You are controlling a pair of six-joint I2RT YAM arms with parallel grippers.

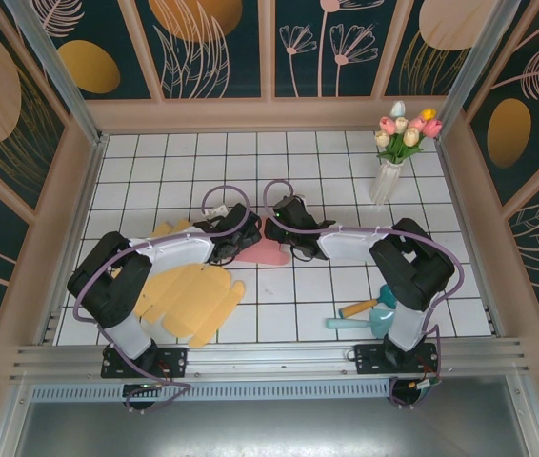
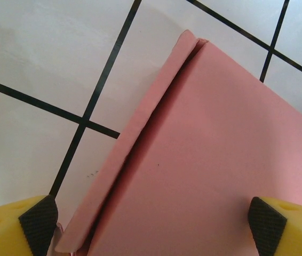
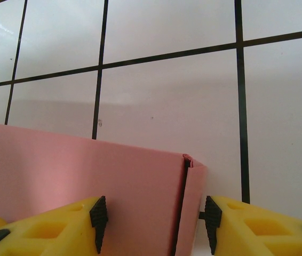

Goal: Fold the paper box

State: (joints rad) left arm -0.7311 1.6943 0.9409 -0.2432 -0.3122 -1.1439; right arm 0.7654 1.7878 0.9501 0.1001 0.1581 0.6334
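**A:** Top camera first. The box [image 1: 268, 251] is pink and lies low on the table [image 1: 155, 162], with both claws meeting over it. The left claw [image 1: 234, 244] is at its left side and the right claw [image 1: 277, 228] is at its far side.

**B:** A pink patch peeks out just nearside of the claws. A yellow sheet [image 1: 193, 300] lies flat, closer to the bases than the left claw.

**A:** On to the left wrist. The box [image 2: 220, 149] is a smooth pink panel running ahead of the left claw [image 2: 153, 224]. A narrow flap is folded up along its left edge and doubled at the far corner.

**B:** The jaws are spread wide here, with nothing gripped. One hangs off the flap over white table, the other over the panel.

**A:** Now the right wrist. The box [image 3: 87, 165] stands as an upright pink wall just ahead of the right claw [image 3: 155, 221]. Its top edge slopes down to the right, and it ends in a dark seam and a thin flap.

**B:** That seam sits between jaws that are about half apart. One overlaps the wall and the other is just beside the flap. I can't tell whether it's gripping.
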